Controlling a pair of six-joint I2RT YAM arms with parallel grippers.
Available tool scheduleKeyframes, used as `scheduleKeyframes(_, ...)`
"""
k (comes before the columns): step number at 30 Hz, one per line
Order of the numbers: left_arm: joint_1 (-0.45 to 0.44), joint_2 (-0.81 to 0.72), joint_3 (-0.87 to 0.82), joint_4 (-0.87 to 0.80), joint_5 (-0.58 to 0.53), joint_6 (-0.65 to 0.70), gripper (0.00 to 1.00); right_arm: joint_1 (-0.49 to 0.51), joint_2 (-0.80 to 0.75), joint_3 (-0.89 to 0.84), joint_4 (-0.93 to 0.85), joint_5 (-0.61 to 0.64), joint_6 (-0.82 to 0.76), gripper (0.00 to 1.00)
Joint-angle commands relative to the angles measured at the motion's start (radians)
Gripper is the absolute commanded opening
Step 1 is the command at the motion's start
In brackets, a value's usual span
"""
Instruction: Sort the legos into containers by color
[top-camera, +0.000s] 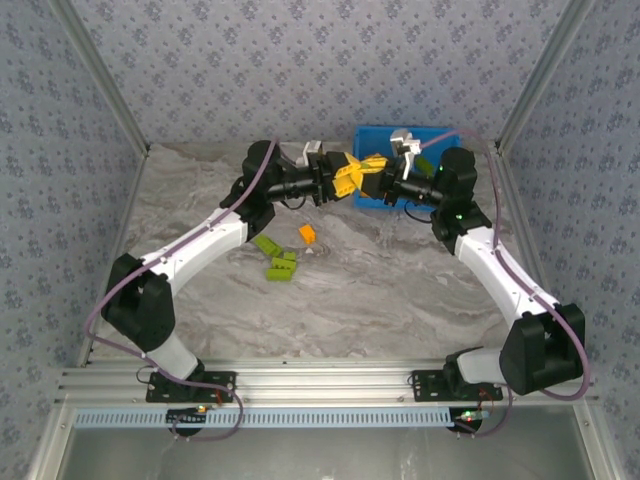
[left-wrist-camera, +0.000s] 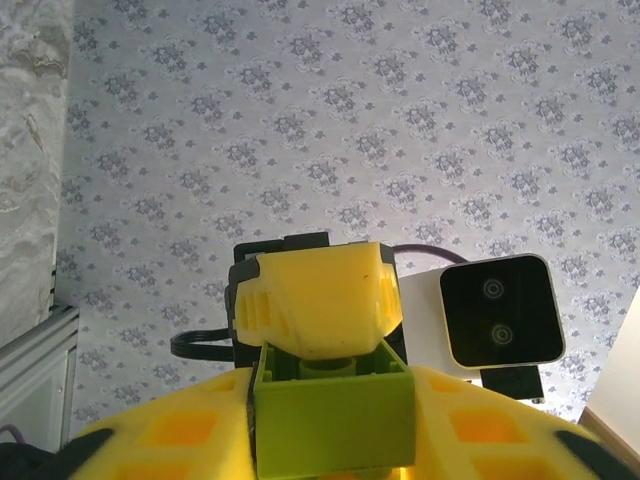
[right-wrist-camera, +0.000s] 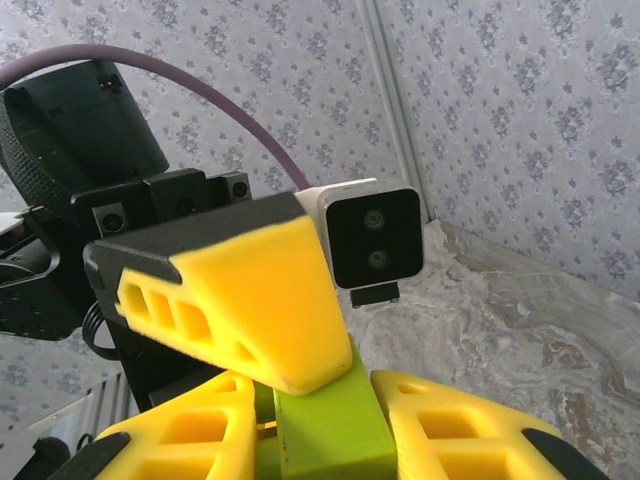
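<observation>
Lego brick (right-wrist-camera: 325, 425), olive-green boxy plastic, midair: right fingers (right-wrist-camera: 420, 395) clamped on it; left fingers (left-wrist-camera: 110, 445) flank it (grip: cannot tell).

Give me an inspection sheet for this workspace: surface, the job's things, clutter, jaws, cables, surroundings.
Surface: marbled table, with loose bricks lying near the left arm.
Job's things: a few green bricks and one orange brick on the table; blue bin at the far side; one held brick, green, up in the air.
Clutter: nothing seen.
Grippers: right gripper jaws shut on the held brick; left gripper jaws opening around it.
Cables: purple cable along each arm, off the bricks.
Surroundings: patterned walls; metal rail at the near edge.
</observation>
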Motion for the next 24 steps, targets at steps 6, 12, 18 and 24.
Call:
scheduleKeyframes(6, 0.021, -0.049, 0.048, -0.095, -0.084, 0.187, 0.99, 0.013, -0.069, 0.029, -0.125, -0.016, -0.011, 0.0)
scheduleKeyframes(12, 0.042, -0.2, 0.16, -0.689, -0.377, 0.794, 0.99, 0.001, -0.072, 0.108, -0.468, 0.66, -0.127, 0.0)
scheduleKeyframes(18, -0.015, -0.328, 0.169, -1.097, -0.879, 1.22, 0.99, -0.146, 0.275, 0.434, -0.739, 1.038, 0.007, 0.0)
scheduleKeyframes(24, -0.011, -0.484, -0.057, -1.147, -0.981, 1.269, 0.99, -0.217, 0.586, 0.641, -0.729, 1.162, 0.001, 0.01)
